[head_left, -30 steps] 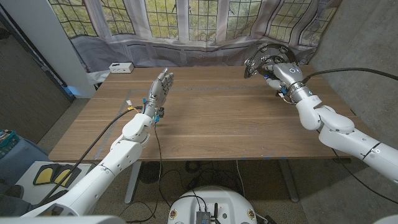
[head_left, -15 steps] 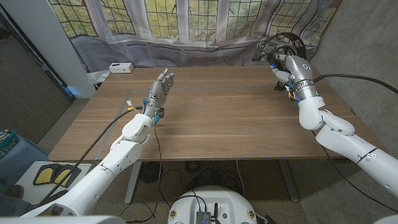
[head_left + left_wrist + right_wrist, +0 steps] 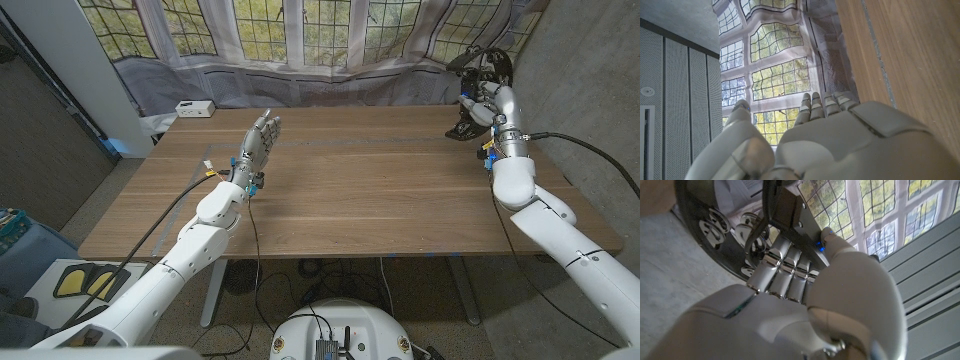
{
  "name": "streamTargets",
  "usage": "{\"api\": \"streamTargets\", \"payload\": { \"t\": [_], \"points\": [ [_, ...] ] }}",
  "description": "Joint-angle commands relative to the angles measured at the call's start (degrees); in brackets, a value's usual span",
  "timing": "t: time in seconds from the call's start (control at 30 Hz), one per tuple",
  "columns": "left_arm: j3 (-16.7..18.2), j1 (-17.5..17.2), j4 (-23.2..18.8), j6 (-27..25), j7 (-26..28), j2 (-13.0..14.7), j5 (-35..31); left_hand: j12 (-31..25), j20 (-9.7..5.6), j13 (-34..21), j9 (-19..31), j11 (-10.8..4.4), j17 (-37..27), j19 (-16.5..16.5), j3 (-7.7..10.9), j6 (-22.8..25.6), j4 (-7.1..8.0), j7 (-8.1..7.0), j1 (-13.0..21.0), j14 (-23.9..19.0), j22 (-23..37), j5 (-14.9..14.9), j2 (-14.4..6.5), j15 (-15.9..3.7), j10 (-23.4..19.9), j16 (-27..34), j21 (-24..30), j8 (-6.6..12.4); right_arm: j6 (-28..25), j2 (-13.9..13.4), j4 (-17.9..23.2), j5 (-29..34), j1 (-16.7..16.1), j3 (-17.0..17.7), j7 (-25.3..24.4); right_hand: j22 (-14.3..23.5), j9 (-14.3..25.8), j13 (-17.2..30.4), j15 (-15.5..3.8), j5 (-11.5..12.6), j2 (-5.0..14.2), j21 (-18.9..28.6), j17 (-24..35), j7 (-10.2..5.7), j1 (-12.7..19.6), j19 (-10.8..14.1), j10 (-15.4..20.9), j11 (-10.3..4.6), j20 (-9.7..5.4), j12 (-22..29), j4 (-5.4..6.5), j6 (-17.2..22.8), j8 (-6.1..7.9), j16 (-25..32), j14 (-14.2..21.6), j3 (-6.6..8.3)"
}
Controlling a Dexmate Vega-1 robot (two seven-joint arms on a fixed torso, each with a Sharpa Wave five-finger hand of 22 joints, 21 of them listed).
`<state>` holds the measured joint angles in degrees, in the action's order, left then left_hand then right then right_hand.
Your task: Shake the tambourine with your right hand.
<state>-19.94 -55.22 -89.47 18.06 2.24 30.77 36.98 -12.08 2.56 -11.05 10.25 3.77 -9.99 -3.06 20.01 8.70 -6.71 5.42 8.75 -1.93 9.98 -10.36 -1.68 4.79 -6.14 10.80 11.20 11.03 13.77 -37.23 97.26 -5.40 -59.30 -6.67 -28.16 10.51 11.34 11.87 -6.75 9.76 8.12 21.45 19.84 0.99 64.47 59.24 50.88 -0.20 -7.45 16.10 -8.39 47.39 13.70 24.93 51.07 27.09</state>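
Black-framed tambourine (image 3: 487, 62): one, lifted clear of the wooden table (image 3: 340, 190), above its far right corner, up against the curtain backdrop; the right wrist view shows its dark rim and several silver jingle discs (image 3: 710, 225).
Right hand (image 3: 482, 98): one, fingers (image 3: 782, 272) wrapped around the tambourine's straight grip bar, arm raised high over the table's right edge.
Risk, slip: the hold looks to be on the straight grip bar, so a hard shake could twist the frame out of the fingers and drop it onto the table or off its far edge.
Risk, collision: the tambourine sits near the backdrop and the grey wall at the right; a wide swing could strike either.
Risk, weak sound: too small a wrist motion may barely rattle the jingles.
Left hand (image 3: 258, 140): one, holding nothing, fingers straight and together pointing level toward the backdrop, standing over the table's left half, well apart from the tambourine.
White box (image 3: 193, 108): one, at the table's far left corner.
Counts: one tambourine, two hands, one box, one table.
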Motion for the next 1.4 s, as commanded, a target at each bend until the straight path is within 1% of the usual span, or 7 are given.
{"api": "streamTargets", "payload": {
  "t": [0.03, 0.4, 0.63, 0.83, 1.07, 1.3, 1.4],
  "points": [
    [-0.2, 0.5, 0.7, -0.1, -0.2, -0.3, 0.1, 0.0, 0.00, -0.2, 0.2, -0.29, -0.3, -0.5, 0.12, 0.5, -0.48, 0.09, 0.1, 0.0, 0.3, 0.2, -0.7, -0.18, -0.1, -0.1, 0.0, -0.12, 6.2, 10.8, -4.6, -40.1, 0.2, 6.9, 11.4, 0.2, 0.3, 0.2, -3.30, 0.4, 2.81, 0.6, 0.2, -3.21, 2.7, 0.0, 0.1, 0.21, -0.09, -0.1, 3.17, 3.8, -0.24, 0.0, 0.7, 3.19],
    [-0.4, 0.9, 1.5, -0.1, -0.7, -0.6, 0.3, 0.0, 0.06, -0.2, 0.2, -0.37, -0.3, -0.6, 0.12, 0.5, -0.49, 0.08, 0.0, 0.0, 0.3, 0.2, -0.7, -0.21, -0.1, -0.1, 0.0, -0.13, -1.1, 17.1, -6.7, -66.0, 1.7, 11.3, 20.3, 0.2, 0.3, 0.2, -3.27, 0.4, 2.69, 0.7, 0.3, -3.24, 2.6, -0.3, 0.1, 0.20, -0.14, -0.4, 3.19, 3.7, -0.50, -0.4, 0.5, 3.16],
    [-0.5, 1.2, 1.9, 0.0, -0.8, -0.8, 0.3, 0.0, 0.12, -0.2, 0.2, -0.35, -0.3, -0.6, 0.12, 0.6, -0.49, 0.08, 0.0, 0.0, 0.3, 0.2, -0.7, -0.17, -0.1, 0.0, 0.0, -0.10, -2.1, 18.1, -7.5, -69.4, 1.9, 11.4, 22.2, 0.2, 0.3, 0.2, -3.31, 0.4, 2.77, 0.7, 0.4, -3.42, 2.5, -0.6, -0.2, 0.03, -0.22, -0.6, 3.35, 3.6, -0.65, -0.6, 0.3, 3.17],
    [-0.5, 1.3, 2.1, -0.1, -0.8, -0.9, 0.4, 0.0, 0.20, -0.2, 0.2, -0.36, -0.3, -0.7, 0.12, 0.5, -0.50, 0.12, 0.0, 0.0, 0.3, 0.2, -0.7, -0.14, -0.1, 0.0, 0.0, -0.11, -0.9, 16.9, -7.0, -66.4, 1.6, 10.3, 22.0, 0.2, 0.3, 0.3, -3.39, 0.4, 2.80, 0.9, 0.5, -3.53, 2.5, -0.6, 0.1, 0.04, -0.26, -0.6, 3.39, 3.6, -0.75, -0.7, 0.4, 3.17],
    [-0.5, 1.2, 2.2, -0.2, -0.8, -0.8, 0.5, 0.0, 0.21, -0.2, 0.2, -0.34, -0.3, -0.7, 0.12, 0.6, -0.50, 0.11, 0.0, -0.1, 0.3, 0.2, -0.7, -0.14, -0.1, 0.0, 0.0, -0.11, 3.6, 12.7, -6.8, -55.3, 1.2, 7.4, 22.0, 0.2, 0.3, 0.3, -3.43, 0.4, 2.81, 1.0, 0.6, -3.49, 2.5, -0.7, 0.1, -0.01, -0.24, -0.7, 3.46, 3.6, -0.83, -0.8, 0.5, 3.16],
    [-0.5, 1.1, 2.0, -0.4, -0.8, -0.7, 0.5, 0.0, 0.22, -0.2, 0.2, -0.35, -0.3, -0.7, 0.12, 0.6, -0.50, 0.10, 0.0, -0.1, 0.3, 0.2, -0.7, -0.15, -0.1, 0.0, 0.0, -0.12, 8.0, 7.2, -6.7, -42.1, 1.7, 4.4, 21.7, 0.2, 0.4, 0.3, -3.34, 0.4, 2.76, 1.1, 0.7, -3.43, 2.4, -0.9, -0.1, -0.01, 0.00, -0.9, 3.50, 3.7, -0.88, -0.9, 0.5, 3.12],
    [-0.4, 1.0, 1.9, -0.4, -0.8, -0.6, 0.6, 0.0, 0.21, -0.2, 0.2, -0.30, -0.3, -0.8, 0.12, 0.6, -0.50, 0.09, 0.0, -0.1, 0.3, 0.2, -0.7, -0.13, -0.1, 0.0, 0.0, -0.11, 8.7, 5.7, -7.0, -39.8, 2.3, 3.6, 22.7, 0.2, 0.4, 0.4, -3.30, 0.4, 2.74, 1.1, 0.8, -3.41, 2.4, -1.0, 0.0, 0.03, 0.06, -0.9, 3.51, 3.8, -0.87, -0.9, 0.5, 3.09]
  ]
}}
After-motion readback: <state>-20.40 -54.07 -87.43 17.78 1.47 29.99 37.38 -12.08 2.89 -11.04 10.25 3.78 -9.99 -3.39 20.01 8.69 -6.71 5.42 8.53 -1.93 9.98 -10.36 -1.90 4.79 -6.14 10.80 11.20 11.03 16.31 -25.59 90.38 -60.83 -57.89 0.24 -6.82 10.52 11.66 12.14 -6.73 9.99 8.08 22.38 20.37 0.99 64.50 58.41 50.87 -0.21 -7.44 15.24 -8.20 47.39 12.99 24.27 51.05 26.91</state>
